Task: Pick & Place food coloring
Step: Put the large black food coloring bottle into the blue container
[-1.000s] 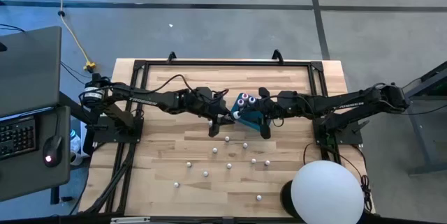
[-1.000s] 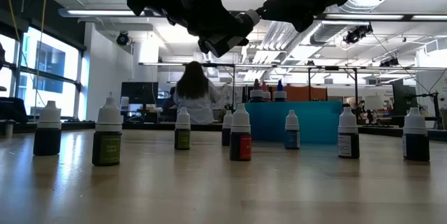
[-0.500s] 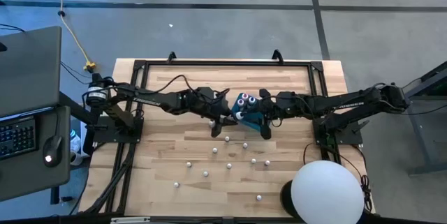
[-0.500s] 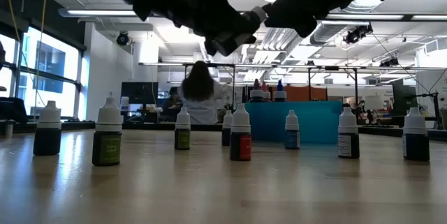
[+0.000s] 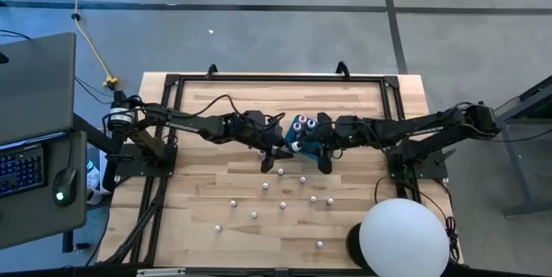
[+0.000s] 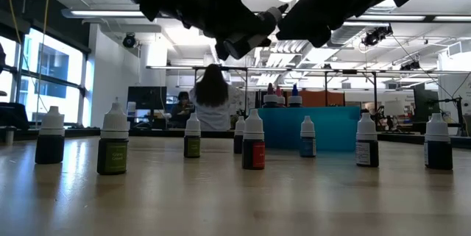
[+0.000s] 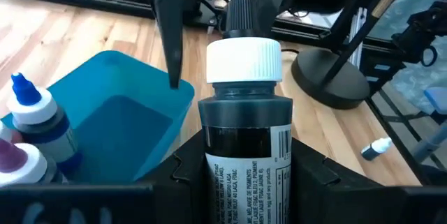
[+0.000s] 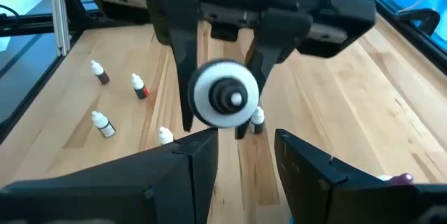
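Note:
My left gripper (image 5: 278, 143) hovers above the middle of the table, shut on a dark food coloring bottle (image 7: 244, 133) with a white cap (image 8: 225, 102). My right gripper (image 8: 244, 154) faces it from the table's right side, open. Its fingers (image 7: 167, 28) stand on either side of the cap; whether they touch it I cannot tell. Below them stands the teal box (image 7: 119, 112), with pink- and blue-topped bottles (image 5: 302, 124) in its far end. Several small bottles (image 6: 253, 142) stand upright on the near half of the table. My left gripper pinches the bottle's dark labelled body (image 7: 244, 161) between its two fingers, which lie along the bottle, coming from the table's left. The bottle is lifted clear of the table and is tilted, its cap end pointing up toward my right gripper.
Loose bottles (image 5: 280, 171) are scattered over the near half of the table. A black frame rail (image 5: 276, 78) runs along the far edge. A white dome lamp (image 5: 404, 236) stands at the near right corner. A person (image 6: 211, 100) is in the room behind.
My right gripper has moved down slightly, closing in on the cap of the bottle that my left gripper holds. My left gripper has shifted slightly toward the right, still holding the bottle in the air.

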`<move>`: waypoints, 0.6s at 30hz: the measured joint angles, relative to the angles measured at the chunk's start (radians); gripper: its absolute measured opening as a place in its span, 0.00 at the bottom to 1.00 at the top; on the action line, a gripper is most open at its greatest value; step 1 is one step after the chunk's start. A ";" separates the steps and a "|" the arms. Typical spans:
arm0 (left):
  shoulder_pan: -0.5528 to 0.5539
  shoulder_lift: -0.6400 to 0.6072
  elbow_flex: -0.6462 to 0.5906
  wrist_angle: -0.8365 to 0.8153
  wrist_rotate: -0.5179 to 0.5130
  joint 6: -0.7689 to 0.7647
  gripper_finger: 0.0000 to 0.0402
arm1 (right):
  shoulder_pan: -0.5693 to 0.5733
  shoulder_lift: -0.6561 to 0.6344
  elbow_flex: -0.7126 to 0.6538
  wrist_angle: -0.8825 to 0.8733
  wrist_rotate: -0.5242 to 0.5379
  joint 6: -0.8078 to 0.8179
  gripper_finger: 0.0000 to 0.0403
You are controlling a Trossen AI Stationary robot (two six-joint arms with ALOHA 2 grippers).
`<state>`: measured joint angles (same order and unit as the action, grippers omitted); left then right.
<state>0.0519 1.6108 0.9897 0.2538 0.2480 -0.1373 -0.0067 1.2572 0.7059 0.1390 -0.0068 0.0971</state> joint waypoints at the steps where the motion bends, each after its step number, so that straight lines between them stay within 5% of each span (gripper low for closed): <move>1: -0.001 0.000 0.001 -0.009 -0.003 0.000 0.31 | 0.000 0.002 0.000 0.000 0.000 0.000 0.33; 18: -0.007 -0.001 0.000 -0.098 -0.030 -0.003 0.31 | 0.000 0.000 0.000 0.052 -0.044 -0.006 0.33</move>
<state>0.0452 1.6096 0.9901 0.1557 0.2185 -0.1402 -0.0067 1.2575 0.7055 0.1908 -0.0513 0.0912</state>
